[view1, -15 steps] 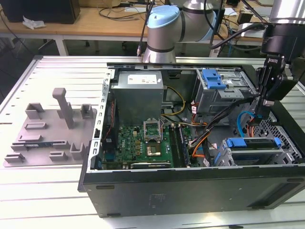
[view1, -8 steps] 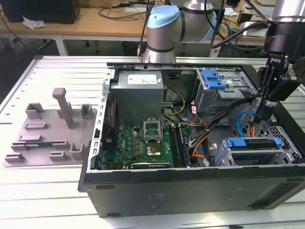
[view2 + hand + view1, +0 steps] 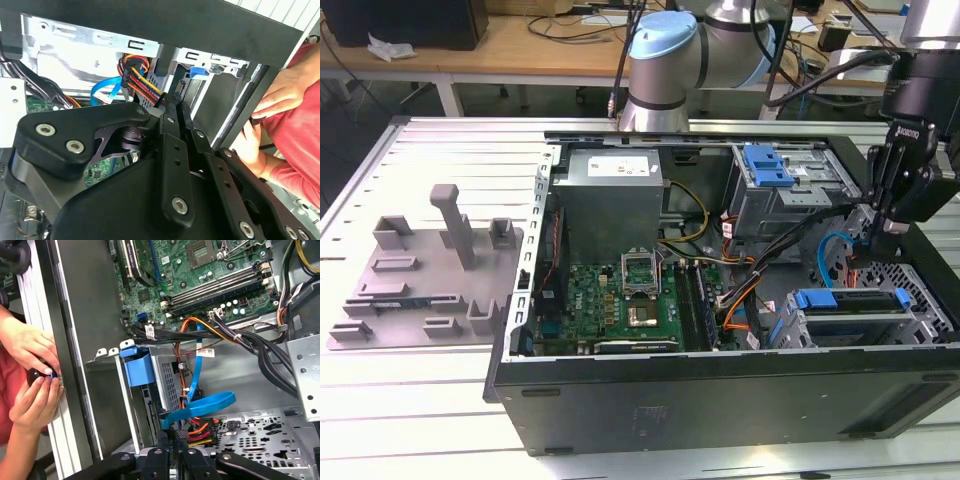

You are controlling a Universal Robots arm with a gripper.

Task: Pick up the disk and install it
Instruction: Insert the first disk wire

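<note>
I'm holding my jaws together, hanging just beside the disk (image 3: 850, 302), which is sitting in the drive cage (image 3: 932, 325), tips near the power wires (image 3: 199, 429).

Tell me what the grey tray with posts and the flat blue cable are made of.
Grey tray: probably plastic, matte, uniformly grey with blocky moulded posts. Blue cable: seemingly flexible plastic sheathing, slightly glossy, curving in a smooth loop.

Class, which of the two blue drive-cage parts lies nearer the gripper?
The blue rail on the cage beside the gripper; the blue latch tops the farther cage.
</note>
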